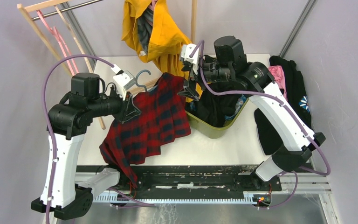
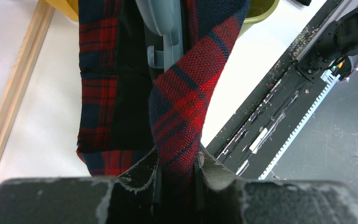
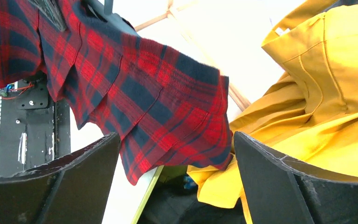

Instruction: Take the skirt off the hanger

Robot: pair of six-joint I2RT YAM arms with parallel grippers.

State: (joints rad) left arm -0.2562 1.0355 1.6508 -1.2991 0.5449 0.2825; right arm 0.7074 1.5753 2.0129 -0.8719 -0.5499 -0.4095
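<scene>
The red and navy plaid skirt point(image 1: 154, 116) hangs spread above the white table, its lower corner drooping toward the front rail. The grey hanger point(image 1: 141, 79) sticks out at its upper left edge. In the left wrist view the hanger point(image 2: 164, 28) lies against the skirt's point(image 2: 186, 93) top, and a fold of cloth runs down between the jaws. My left gripper point(image 1: 128, 106) point(image 2: 177, 163) is shut on that fold. My right gripper point(image 1: 189, 91) point(image 3: 176, 140) stands open at the skirt's point(image 3: 158, 98) far right corner, its fingers either side of the hem, not pinching it.
An olive bin point(image 1: 214, 129) full of dark clothes sits under the right gripper. A yellow garment point(image 1: 161, 32) point(image 3: 317, 93) hangs just behind. A wooden rack point(image 1: 39, 32) with a pink hanger point(image 1: 60, 42) stands at back left. Black and pink clothes point(image 1: 291, 84) lie at right.
</scene>
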